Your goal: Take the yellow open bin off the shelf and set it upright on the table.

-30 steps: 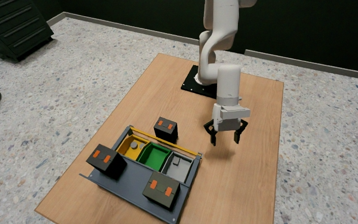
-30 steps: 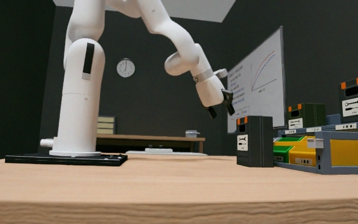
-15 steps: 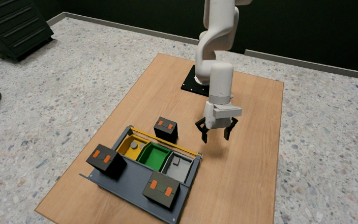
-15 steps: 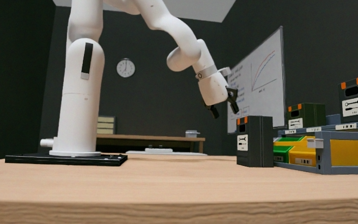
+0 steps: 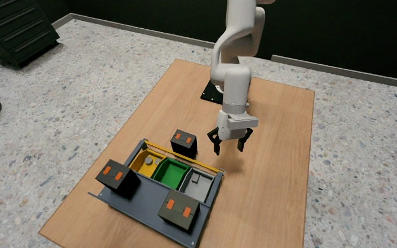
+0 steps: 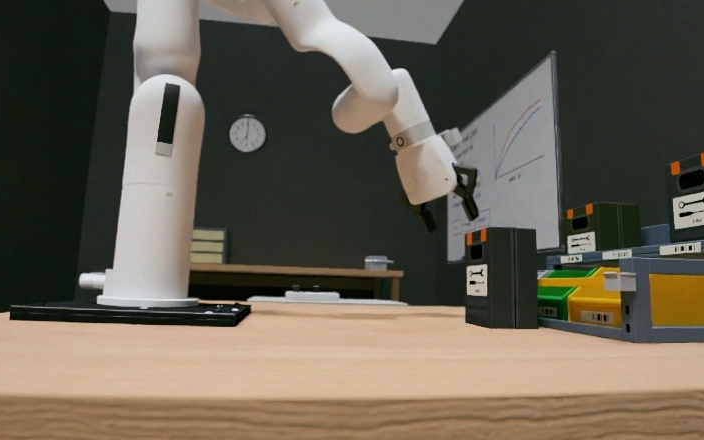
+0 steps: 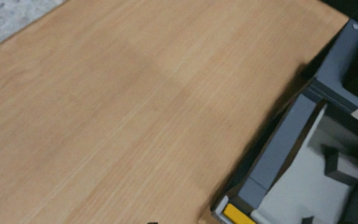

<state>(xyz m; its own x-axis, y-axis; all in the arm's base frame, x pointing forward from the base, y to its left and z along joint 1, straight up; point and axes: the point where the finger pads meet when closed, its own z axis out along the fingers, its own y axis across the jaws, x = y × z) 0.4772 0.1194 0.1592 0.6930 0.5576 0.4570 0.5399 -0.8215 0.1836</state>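
Observation:
The yellow open bin (image 5: 144,162) (image 6: 598,306) stands in the left slot of the grey shelf's (image 5: 144,206) (image 6: 636,306) lower level, with round grey parts in it. Beside it stand a green bin (image 5: 170,173) (image 6: 554,300) and a grey bin (image 5: 197,184) (image 7: 300,195) with a dark block inside. My gripper (image 5: 229,145) (image 6: 444,205) is open and empty. It hangs above the table (image 5: 270,147) (image 7: 130,110), to the right of the shelf's front rail and apart from all the bins.
A dark closed box (image 5: 184,142) (image 6: 499,276) with orange clips stands on the table just in front of the shelf. Two more dark boxes (image 5: 117,177) (image 5: 179,209) stand on the shelf's top. The arm's black base plate (image 5: 210,92) (image 6: 125,313) is at the table's far side.

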